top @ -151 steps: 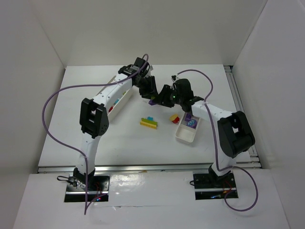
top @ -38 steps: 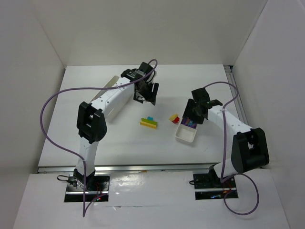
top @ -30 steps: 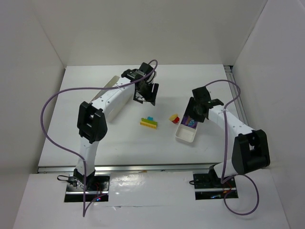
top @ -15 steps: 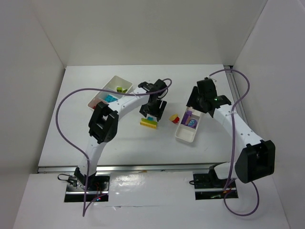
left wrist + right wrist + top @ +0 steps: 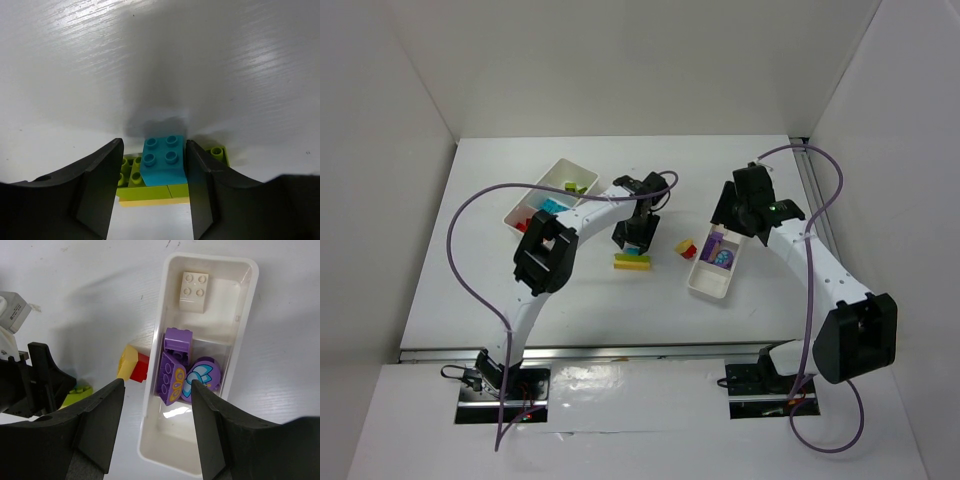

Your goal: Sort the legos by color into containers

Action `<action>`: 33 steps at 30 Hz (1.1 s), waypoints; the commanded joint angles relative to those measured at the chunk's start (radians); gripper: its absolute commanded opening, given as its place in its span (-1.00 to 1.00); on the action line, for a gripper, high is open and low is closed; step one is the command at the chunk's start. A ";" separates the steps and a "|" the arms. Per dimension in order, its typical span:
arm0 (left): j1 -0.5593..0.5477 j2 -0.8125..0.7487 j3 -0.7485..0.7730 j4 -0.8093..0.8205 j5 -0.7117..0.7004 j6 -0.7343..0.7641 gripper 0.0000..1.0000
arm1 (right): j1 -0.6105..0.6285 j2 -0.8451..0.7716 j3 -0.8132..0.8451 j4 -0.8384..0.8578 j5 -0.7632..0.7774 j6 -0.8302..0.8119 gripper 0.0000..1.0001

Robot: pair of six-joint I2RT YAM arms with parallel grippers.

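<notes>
A cyan-blue lego (image 5: 165,160) sits on top of a lime green and yellow stack (image 5: 631,261) of legos mid-table. My left gripper (image 5: 154,152) straddles it. The right finger touches the brick and a small gap shows on the left side, so the jaws stand open. My right gripper (image 5: 157,390) hovers open above the smaller container (image 5: 250,305), which holds purple legos (image 5: 172,377) and a cream brick (image 5: 195,285). A red and yellow lego (image 5: 134,365) lies just outside that container's left wall. The longer container (image 5: 560,165) holds lime, cyan and red legos.
The white walls of the enclosure stand close at the left, back and right. Purple cables arc over both arms. A metal rail (image 5: 825,215) runs along the table's right edge.
My left arm swung from the longer container to the stack, came down over the cyan brick, and its jaws have widened. The right arm drew back above the smaller container, then held still.
</notes>
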 commanded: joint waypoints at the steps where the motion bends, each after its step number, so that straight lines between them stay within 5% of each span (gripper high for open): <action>1: -0.001 -0.008 -0.002 -0.024 -0.019 -0.019 0.24 | -0.005 0.004 0.019 0.005 -0.002 -0.008 0.26; 6: -0.001 -0.017 0.016 -0.079 -0.009 -0.066 0.06 | -0.005 0.022 0.019 0.005 -0.002 -0.008 0.26; 11: 0.019 -0.027 0.079 -0.125 0.000 -0.087 -0.59 | -0.005 0.022 0.019 0.005 -0.011 -0.008 0.26; 16: 0.071 -0.067 0.145 -0.145 0.028 -0.078 -1.00 | -0.005 0.022 0.028 0.027 -0.071 -0.036 0.26; 22: 0.120 -0.078 0.255 -0.145 0.151 0.000 -1.00 | 0.040 0.039 0.040 0.142 -0.415 -0.177 0.38; 26: 0.145 -0.069 0.274 -0.140 0.269 0.022 -1.00 | 0.100 0.129 0.078 0.142 -0.536 -0.231 0.71; 33: 0.163 -0.089 0.264 -0.105 0.382 0.022 -1.00 | 0.160 0.277 0.160 0.226 -0.671 -0.242 0.87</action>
